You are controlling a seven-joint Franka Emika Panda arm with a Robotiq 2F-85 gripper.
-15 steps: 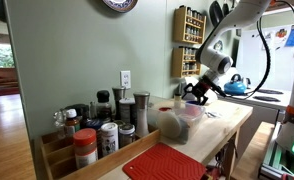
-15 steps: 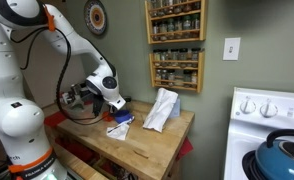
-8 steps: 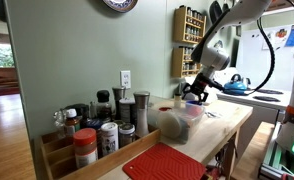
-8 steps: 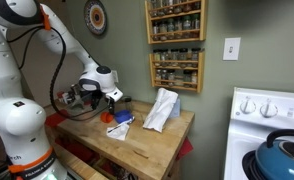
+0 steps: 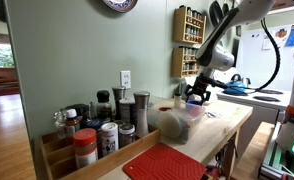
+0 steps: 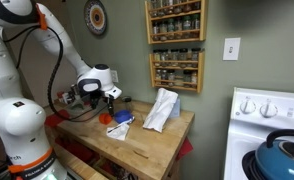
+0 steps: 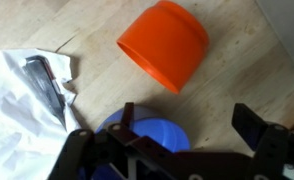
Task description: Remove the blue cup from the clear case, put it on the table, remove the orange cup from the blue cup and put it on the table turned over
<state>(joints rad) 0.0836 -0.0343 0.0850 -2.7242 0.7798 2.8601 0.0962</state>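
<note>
On counter point(image 7: 87, 25), wrist view:
- Orange cup point(image 7: 165, 45): 1 pc, on bare wood, well clear of claw; seen at an angle, can't tell which end is down.
- Blue cup point(image 7: 157, 130): 1 pc, near orange cup but not touching, under claw's left finger, not between its fingers point(image 7: 262, 140).
- Claw: spread wide, nothing gripped.
- White crumpled sheet point(image 7: 17, 95): at frame left, dark item on it.

Exterior view:
- Claw point(image 5: 197, 97): low over counter, beside clear case point(image 5: 173, 122).
- Red ribbed mat point(image 5: 167, 162): at near end of counter.
</note>
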